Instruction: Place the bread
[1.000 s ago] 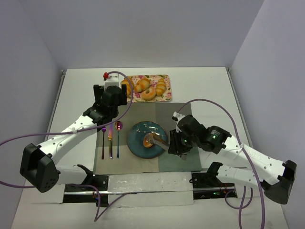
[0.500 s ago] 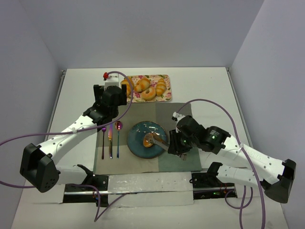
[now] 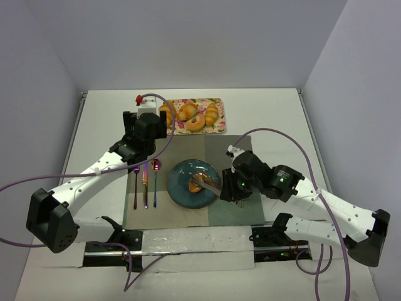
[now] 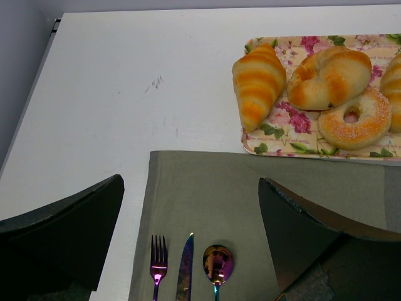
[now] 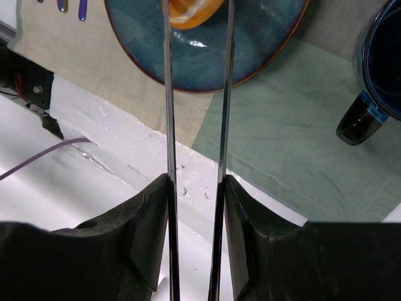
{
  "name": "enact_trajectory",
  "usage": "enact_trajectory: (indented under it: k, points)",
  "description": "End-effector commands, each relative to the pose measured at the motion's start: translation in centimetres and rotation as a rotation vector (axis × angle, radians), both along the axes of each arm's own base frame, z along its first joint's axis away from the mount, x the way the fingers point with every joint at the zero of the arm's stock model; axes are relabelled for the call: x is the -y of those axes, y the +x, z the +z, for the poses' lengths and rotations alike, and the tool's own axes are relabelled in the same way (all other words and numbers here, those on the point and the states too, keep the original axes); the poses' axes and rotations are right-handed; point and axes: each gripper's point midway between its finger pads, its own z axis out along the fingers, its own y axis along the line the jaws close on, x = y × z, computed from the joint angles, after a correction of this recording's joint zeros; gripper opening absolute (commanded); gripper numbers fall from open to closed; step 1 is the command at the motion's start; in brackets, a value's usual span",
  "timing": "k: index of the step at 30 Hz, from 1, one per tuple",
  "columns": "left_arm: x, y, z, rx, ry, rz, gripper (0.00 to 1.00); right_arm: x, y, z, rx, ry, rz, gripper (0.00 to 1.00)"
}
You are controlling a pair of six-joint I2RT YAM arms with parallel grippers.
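Right wrist view: the right gripper [image 5: 196, 182] is seen closed on a pair of metal tongs [image 5: 168, 113], whose two thin arms are pressed between its black fingers [image 5: 147, 232] and run straight ahead of it. At the far tips of the tongs the bread [image 5: 191, 9] is pinched, cut off in part by the upper edge of the view. The bread is held over the blue plate [image 5: 250, 44], ahead of the gripper; whether it touches the glaze cannot be told. A dark blue mug [image 5: 382, 63] is seen ahead and to the right of the gripper, on the green part of the placemat [image 5: 282, 144], apart from the plate.

Left wrist view: the left gripper [image 4: 191, 182] is shown open, its fingers spread wide and nothing between them. Just below it a fork [image 4: 158, 263], a knife [image 4: 186, 269] and a spoon [image 4: 217, 263] are laid side by side on the placemat. Ahead and to the right of this gripper a floral tray [image 4: 294, 122] is set on the white table [image 4: 125, 94]; on it three rolls [image 4: 258, 81] and a sugared doughnut [image 4: 354, 119] are seen, close together.

Top external view: the bread [image 3: 195, 184] is seen over the plate, between the two grippers.
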Motion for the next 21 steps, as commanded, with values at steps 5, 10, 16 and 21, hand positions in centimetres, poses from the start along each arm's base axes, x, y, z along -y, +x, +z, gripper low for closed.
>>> enact_trajectory:
  k: [5, 10, 16, 21]
  points:
    - [0.54, 0.36, 1.97, 0.048, -0.045, 0.0, 0.99, -0.69, 0.76, 1.86, 0.05, 0.027, 0.001, 0.47]
    - [0.51, 0.36, 1.97, 0.048, -0.043, 0.0, 0.99, -0.79, 0.74, 1.97, 0.052, 0.028, 0.008, 0.48]
    - [0.44, 0.39, 2.01, 0.05, -0.043, 0.003, 0.99, -0.92, 0.56, 1.7, 0.046, 0.025, 0.019, 0.51]
    - [0.47, 0.37, 1.9, 0.048, -0.041, 0.003, 0.99, -0.91, 0.57, 1.86, 0.05, 0.027, 0.018, 0.53]
